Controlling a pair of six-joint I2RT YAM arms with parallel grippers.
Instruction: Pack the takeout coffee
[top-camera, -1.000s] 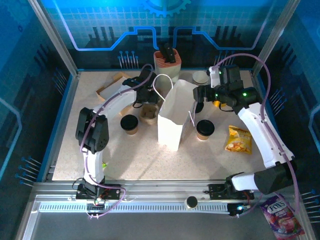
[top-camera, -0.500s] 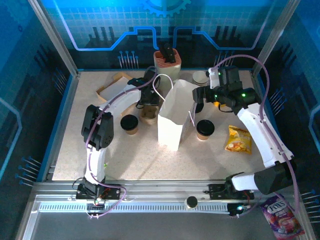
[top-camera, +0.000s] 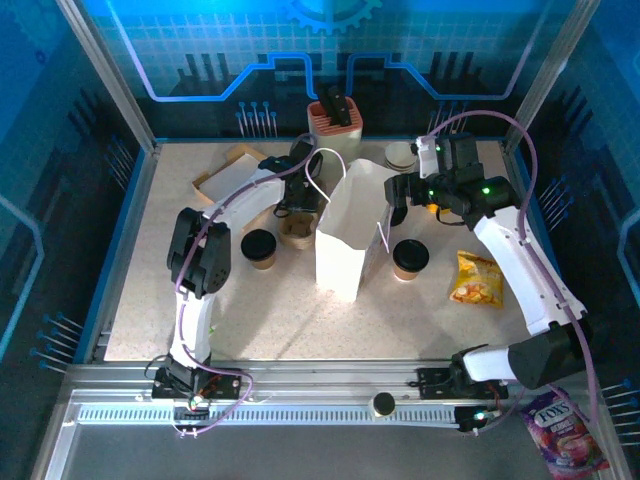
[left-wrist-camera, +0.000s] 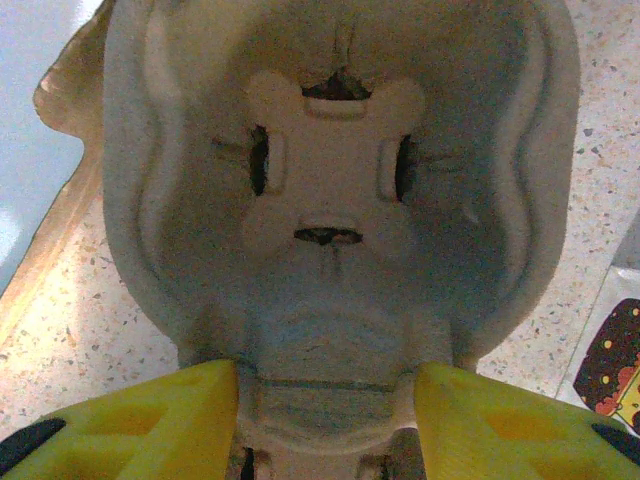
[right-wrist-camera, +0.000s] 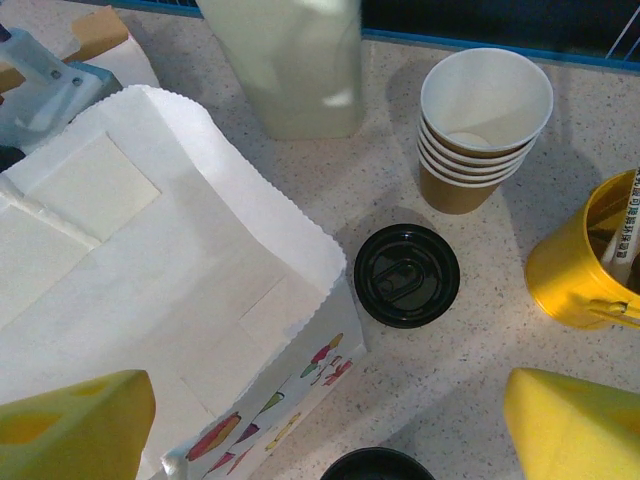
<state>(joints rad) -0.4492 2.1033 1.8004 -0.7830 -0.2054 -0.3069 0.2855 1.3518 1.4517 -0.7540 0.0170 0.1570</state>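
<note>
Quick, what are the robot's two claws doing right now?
Left gripper: part open, over the pulp cup carrier.
Right gripper: open, holding nothing.

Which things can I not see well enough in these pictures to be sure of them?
- Left wrist view: whether the left claw presses the pulp cup carrier; too close, bottom edge cuts both.
- Right wrist view: a black-lidded cup, cut by the bottom edge.
- Top view: bottom of the white paper bag, hidden by its walls.
</note>
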